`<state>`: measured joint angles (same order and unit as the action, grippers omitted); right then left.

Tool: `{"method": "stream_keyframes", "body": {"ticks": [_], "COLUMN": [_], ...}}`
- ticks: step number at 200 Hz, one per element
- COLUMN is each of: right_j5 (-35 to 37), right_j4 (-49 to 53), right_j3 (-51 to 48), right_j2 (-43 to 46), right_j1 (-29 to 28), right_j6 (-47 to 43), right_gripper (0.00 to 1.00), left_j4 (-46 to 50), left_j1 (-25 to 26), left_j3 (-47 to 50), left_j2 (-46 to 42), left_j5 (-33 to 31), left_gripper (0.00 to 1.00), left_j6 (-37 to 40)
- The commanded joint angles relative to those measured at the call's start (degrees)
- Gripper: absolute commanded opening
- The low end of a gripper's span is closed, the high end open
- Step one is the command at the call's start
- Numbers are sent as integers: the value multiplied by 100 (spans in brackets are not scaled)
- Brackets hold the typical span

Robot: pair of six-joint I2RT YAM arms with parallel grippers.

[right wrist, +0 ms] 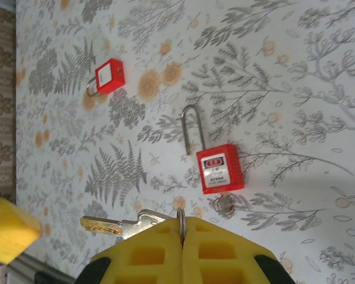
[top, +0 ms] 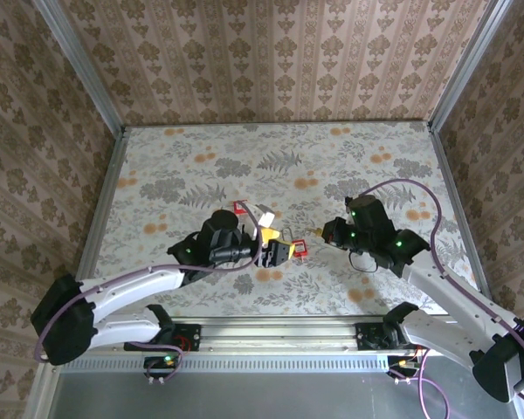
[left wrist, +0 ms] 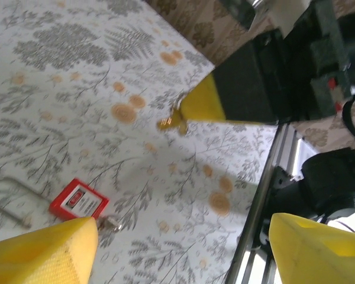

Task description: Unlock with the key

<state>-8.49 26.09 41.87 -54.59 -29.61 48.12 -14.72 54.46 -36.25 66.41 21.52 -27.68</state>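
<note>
R gripper (right wrist: 181, 228) pinched shut on key (right wrist: 109, 225), clear of table (right wrist: 296, 65); padlock (right wrist: 220, 168) lies flat, apparently open. L gripper (left wrist: 180, 236) spread beside it, empty. Insertion & turn left to do

Non-task items you have in view:
- Table covering (top: 332, 157): pale cloth printed with grey ferns and orange blossoms, lying flat across the whole work surface.
- Wallpaper (top: 279, 52): brown striped damask pattern, on the walls along the left, far and right sides of the table.
- Metal corner posts (top: 79, 65): silver, slanting up from the far corners.
- Front rail (top: 271, 330): silver metal, running along the near edge of the table.
- Spare red padlock (right wrist: 109, 76): small, lying flat on the cloth, shackle closed.
</note>
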Motion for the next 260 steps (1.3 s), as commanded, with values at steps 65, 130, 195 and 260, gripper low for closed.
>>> {"method": "stream_keyframes", "body": {"ticks": [65, 130, 195, 260], "right_j5": [-434, -434, -425, -517], "right_j4": [221, 160, 151, 13], "right_j3": [190, 164, 164, 85], "right_j2": [45, 18, 36, 102], "right_j1": [-295, -396, -405, -485], "right_j6": [-197, -228, -259, -454], "right_gripper": [0, 0, 0, 0], "left_j4": [-648, -857, -940, -1191], "left_j1": [-93, -105, -137, -224], "left_j3": [-506, -638, -603, -542], "left_j2": [984, 1319, 1430, 1549], "left_j5": [1054, 1276, 1342, 1460], "left_gripper": [59, 40, 22, 1], "left_j6": [-422, -578, -659, -761]}}
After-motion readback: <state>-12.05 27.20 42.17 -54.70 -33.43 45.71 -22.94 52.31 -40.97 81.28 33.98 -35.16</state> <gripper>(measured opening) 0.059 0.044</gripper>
